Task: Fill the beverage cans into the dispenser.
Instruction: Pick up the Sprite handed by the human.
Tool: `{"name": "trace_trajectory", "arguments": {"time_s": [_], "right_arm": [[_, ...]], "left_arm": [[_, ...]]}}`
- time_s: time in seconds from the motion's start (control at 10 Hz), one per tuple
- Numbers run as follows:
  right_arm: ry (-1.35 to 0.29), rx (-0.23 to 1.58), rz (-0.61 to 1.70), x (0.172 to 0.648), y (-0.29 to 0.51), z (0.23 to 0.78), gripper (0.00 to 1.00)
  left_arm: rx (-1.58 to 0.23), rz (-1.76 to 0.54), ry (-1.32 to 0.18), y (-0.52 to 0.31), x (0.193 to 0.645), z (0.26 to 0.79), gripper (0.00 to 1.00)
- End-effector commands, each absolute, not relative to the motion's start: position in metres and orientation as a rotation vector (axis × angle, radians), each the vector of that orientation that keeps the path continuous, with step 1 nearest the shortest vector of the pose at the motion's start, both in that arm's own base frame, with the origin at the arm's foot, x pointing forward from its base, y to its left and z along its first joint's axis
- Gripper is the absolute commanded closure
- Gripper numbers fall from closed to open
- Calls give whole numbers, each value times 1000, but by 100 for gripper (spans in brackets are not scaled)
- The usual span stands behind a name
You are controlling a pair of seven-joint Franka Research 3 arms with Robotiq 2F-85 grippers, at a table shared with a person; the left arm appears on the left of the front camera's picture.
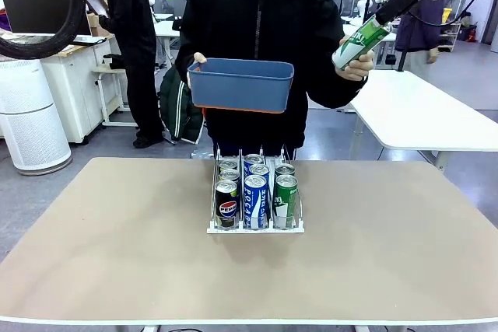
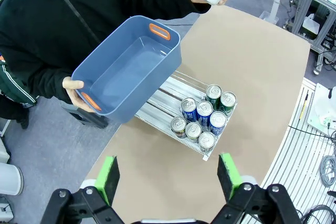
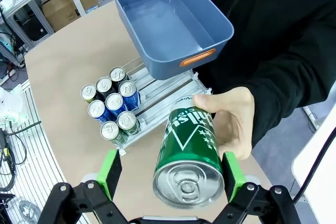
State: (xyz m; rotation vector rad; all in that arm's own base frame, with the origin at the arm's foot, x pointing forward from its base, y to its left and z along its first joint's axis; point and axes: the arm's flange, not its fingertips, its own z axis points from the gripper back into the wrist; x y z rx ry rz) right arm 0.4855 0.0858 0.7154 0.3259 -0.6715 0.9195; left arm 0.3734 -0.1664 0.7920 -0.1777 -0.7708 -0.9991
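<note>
The right gripper [image 3: 168,174] stands wide open with a green can [image 3: 188,156] lying between its pads, not yet clamped; the person's hand [image 3: 233,121] holds the can's far end, long axis pointing along the fingers. The dispenser [image 1: 255,227] sits low on the table, well below, with eight cans. The left gripper [image 2: 167,174] hovers open and empty above it, beside the blue tub [image 2: 123,72].

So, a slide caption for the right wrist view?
Person's hand offers green can between open jaws, above the half-filled dispenser.
</note>
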Motion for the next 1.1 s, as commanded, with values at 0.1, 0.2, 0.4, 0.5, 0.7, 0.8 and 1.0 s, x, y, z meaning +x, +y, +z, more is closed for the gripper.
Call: {"name": "trace_trajectory", "arguments": {"time_s": [0.1,0.2,0.4,0.5,0.7,0.8,1.0], "right_arm": [[-674,346,920,492,88,711,0],[-672,349,919,494,88,709,0],[-662,367,905,500,89,705,0],[-710,346,921,503,87,702,18],[-686,348,918,502,87,702,77],[-688,348,916,502,87,702,100],[-679,342,917,502,85,702,100]], "left_arm": [[-192,-996,-773,-166,374,792,0],[-192,-996,-773,-166,374,792,0],[-192,-996,-773,-166,374,792,0],[-192,-996,-773,-166,374,792,0],[-192,-996,-773,-166,374,792,0],[-192,-996,-773,-166,374,792,0],[-192,-996,-773,-166,374,792,0]]}}
